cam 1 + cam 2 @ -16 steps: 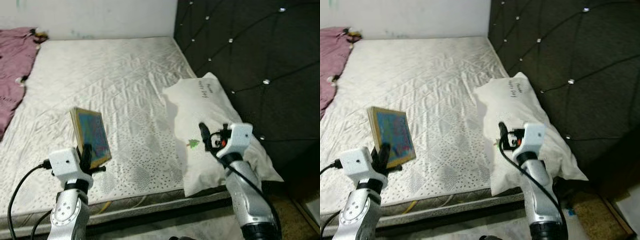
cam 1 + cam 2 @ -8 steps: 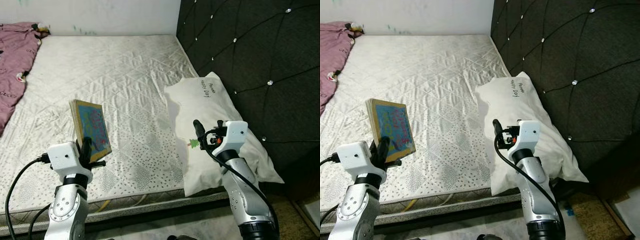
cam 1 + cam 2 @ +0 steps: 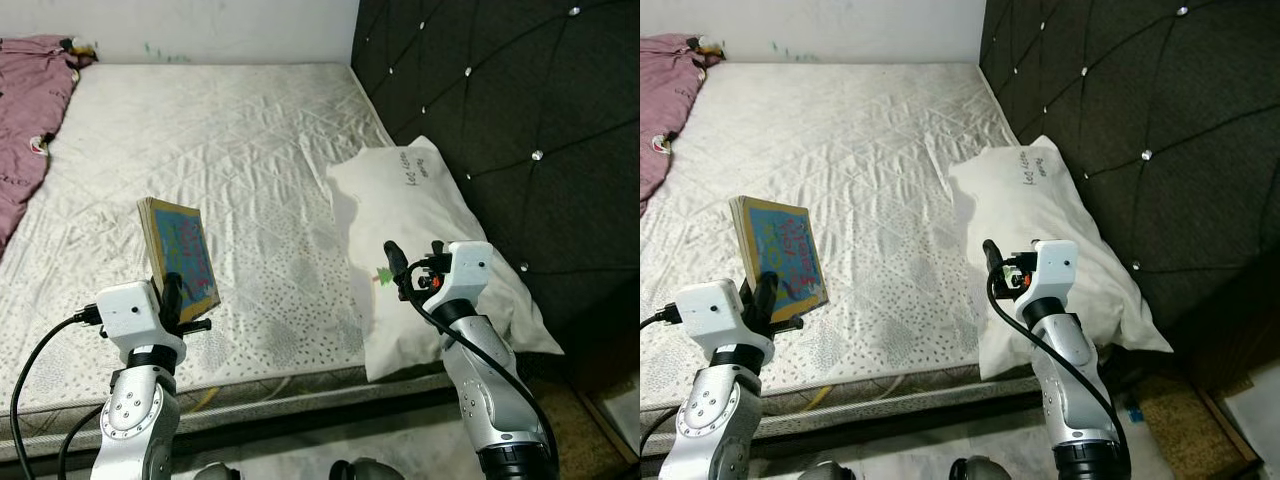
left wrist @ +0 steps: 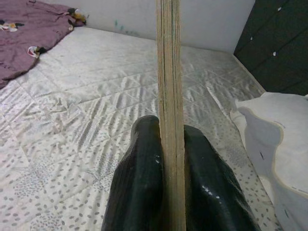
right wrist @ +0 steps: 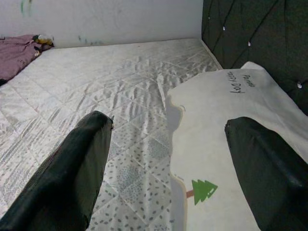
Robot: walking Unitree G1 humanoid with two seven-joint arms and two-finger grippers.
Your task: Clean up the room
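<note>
A thin book with a colourful blue cover (image 3: 185, 255) stands upright over the near edge of the mattress (image 3: 220, 150), held by my left gripper (image 3: 172, 297). In the left wrist view the two fingers (image 4: 139, 183) are shut on the book's edge (image 4: 168, 96). My right gripper (image 3: 412, 270) is open above the near end of a white pillow (image 3: 420, 210) with a small green tree print (image 5: 202, 188); nothing lies between its fingers (image 5: 77, 168).
A dark tufted headboard (image 3: 500, 100) rises on the right behind the pillow. A purple blanket (image 3: 30, 90) lies bunched at the far left of the bed. A white wall (image 3: 200, 25) closes the far side. Floor shows below the bed's near edge.
The camera has shifted a little; the bed sits slightly higher in view. Both grippers hold about the same pose, the book still in the left one.
</note>
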